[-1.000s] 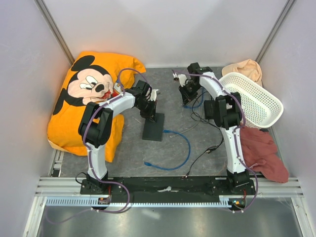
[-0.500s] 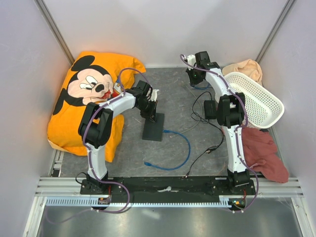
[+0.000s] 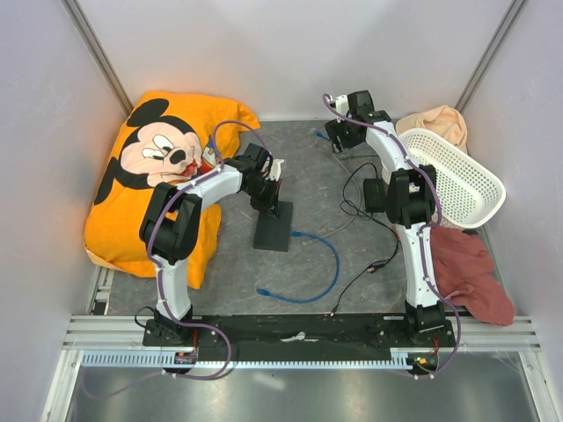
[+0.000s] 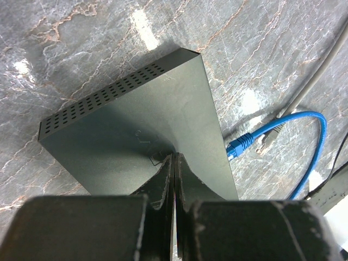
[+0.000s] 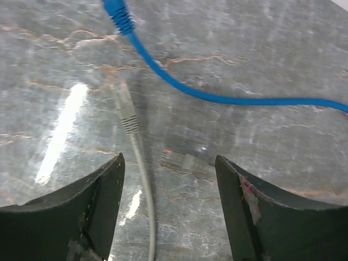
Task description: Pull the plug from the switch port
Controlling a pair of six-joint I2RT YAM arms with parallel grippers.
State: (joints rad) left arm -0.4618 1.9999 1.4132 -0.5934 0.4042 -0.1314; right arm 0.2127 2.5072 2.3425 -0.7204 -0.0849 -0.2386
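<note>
**Plug [image 4: 239, 145] at the switch's long edge, left pincer pressed on top**

The blue plug's tip meets the right long edge of the flat black switch [image 4: 136, 125], which lies near the middle of the worktop [image 4: 81, 32]. The ports are hidden, so I cannot tell whether the plug sits in a switch port. The left pincer [image 4: 173, 159] is clenched, fingertips together and touching the switch's top face. Well apart, at the back, the right pincer [image 5: 168, 163] hangs released above a loose grey plug [image 5: 126, 115] and a blue connector [image 5: 117, 13].
</note>
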